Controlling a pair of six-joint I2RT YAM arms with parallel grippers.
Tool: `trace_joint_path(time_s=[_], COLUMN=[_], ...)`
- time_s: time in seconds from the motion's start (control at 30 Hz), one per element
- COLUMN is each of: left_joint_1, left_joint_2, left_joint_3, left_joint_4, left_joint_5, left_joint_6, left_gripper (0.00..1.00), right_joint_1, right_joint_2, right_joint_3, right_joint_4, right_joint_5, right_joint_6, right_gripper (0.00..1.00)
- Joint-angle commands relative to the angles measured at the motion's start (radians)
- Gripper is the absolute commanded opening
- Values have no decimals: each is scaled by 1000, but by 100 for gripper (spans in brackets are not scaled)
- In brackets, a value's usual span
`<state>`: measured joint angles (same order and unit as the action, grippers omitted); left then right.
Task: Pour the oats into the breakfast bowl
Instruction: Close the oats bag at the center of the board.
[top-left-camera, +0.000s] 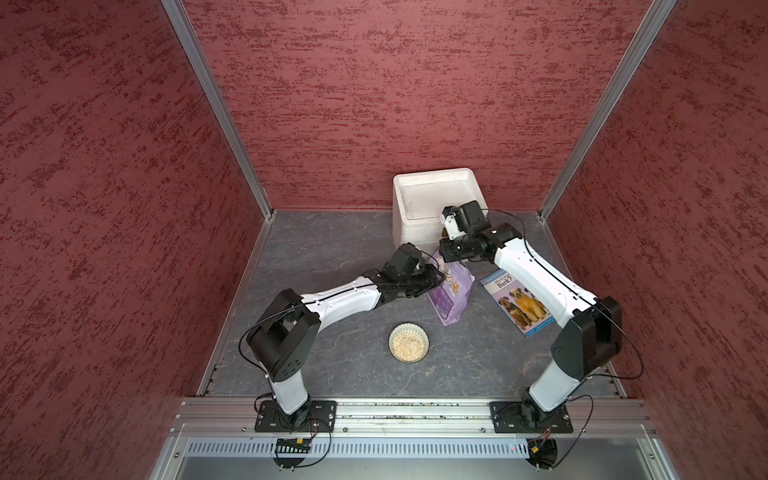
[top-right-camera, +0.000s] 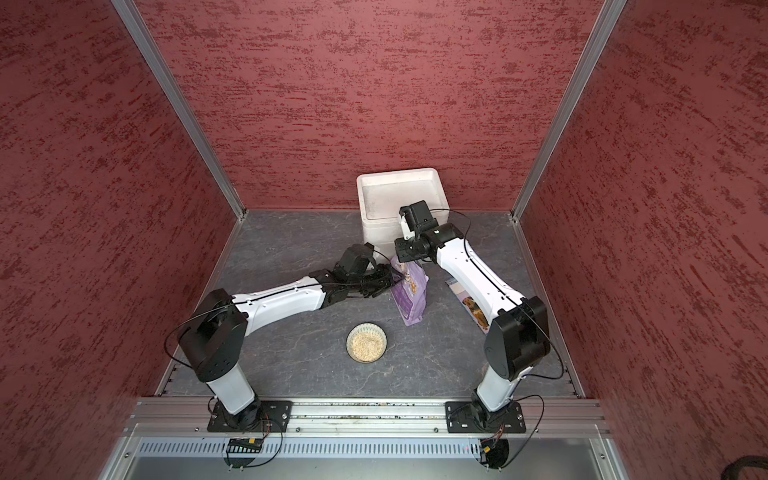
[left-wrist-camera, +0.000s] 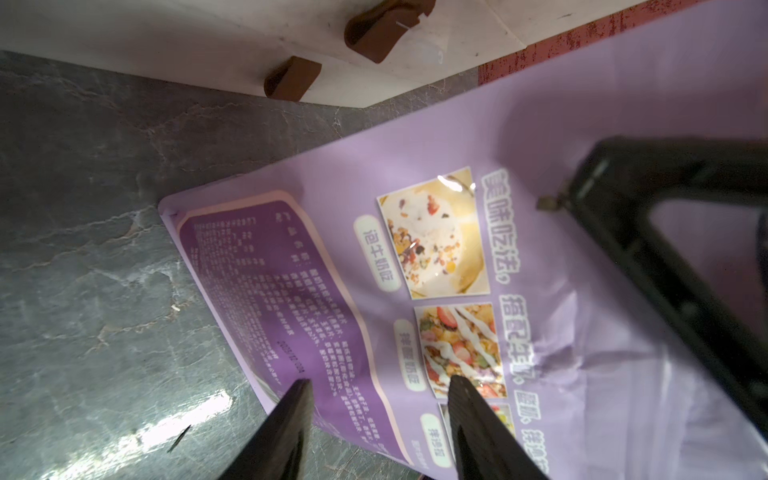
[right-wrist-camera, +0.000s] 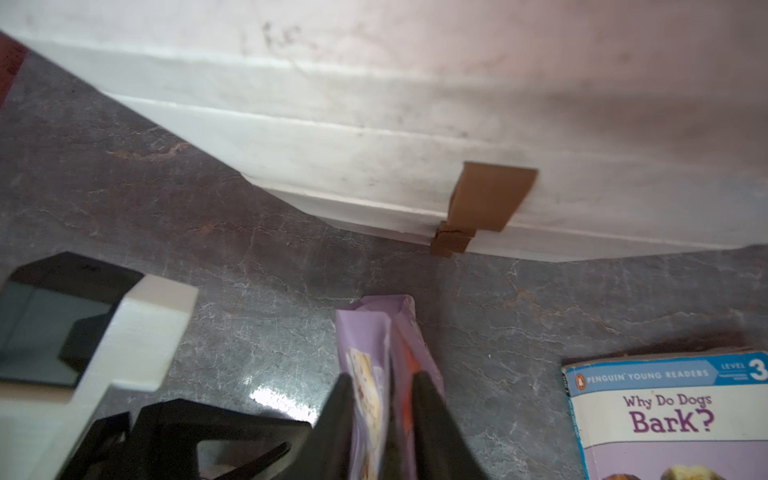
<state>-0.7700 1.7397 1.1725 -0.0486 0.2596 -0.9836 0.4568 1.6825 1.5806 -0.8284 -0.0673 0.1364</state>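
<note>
Lavender plastic pouch slopes on the grey stone-look tabletop. Its mouth end is raised toward the white foam drawer box. Its bottom corner is down near the breakfast bowl, not touching it.

Pale heap of oats sits inside the bowl, front centre between the two arm bases. Judging by the filled bowl, the pour looks done and the pouch is being parked.

Right gripper: fingers stand apart, one on each side of the pouch's folded top edge. Cannot tell whether they pinch the film or stand just off it. Likely reason for taking it at the mouth: the opening stays uppermost, so whatever remains inside does not spill while the pouch is set down.

Left gripper: fingers spread, nothing between them, hovering over the printed face near the pouch's lower edge. Released. Probably placed to steady the pouch if it slumps.

Writing:
- **Pouch face:** Chinese headline beginning 美味吃法, food photos with small pill-shaped captions, and a dark purple panel of fine print. The date stamp is too blurred to read.
- **Blue paperback:** lies flat beside the pouch, partly under the right forearm. It reads "PENGUIN YOUNG READERS", "LEVEL 3" and "Why Do Dogs Bark?".
- **Foam box:** brown tabs, no lettering seen.
</note>
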Motion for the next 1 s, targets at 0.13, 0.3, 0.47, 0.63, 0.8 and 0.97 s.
trace_joint_path(time_s=[0.13, 0.3, 0.47, 0.63, 0.8, 0.97], left_joint_1=[-4, -6, -5, -3, 1, 8], left_joint_2=[-25, -25, -43, -65, -95, -107], left_joint_3=[-14, -12, -19, -28, -40, -50], left_joint_4=[22, 24, 14, 1, -12, -17], left_joint_5=[-5, 0, -11, -25, -42, -47], left_joint_6=[-4, -4, 2, 15, 31, 37], left_gripper=[56, 56, 56, 56, 56, 56], right_joint_1=[-2, -2, -1, -2, -2, -1], right_joint_2=[-157, -162, -164, -173, -217, -181], right_joint_3=[-72, -131, -158, -169, -210, -179], right_joint_4=[-56, -68, -58, -33, 46, 27], right_joint_5=[-49, -66, -78, -49, -9, -44], right_joint_6=[22, 18, 11, 6, 4, -7], right_gripper=[58, 54, 51, 0, 0, 10])
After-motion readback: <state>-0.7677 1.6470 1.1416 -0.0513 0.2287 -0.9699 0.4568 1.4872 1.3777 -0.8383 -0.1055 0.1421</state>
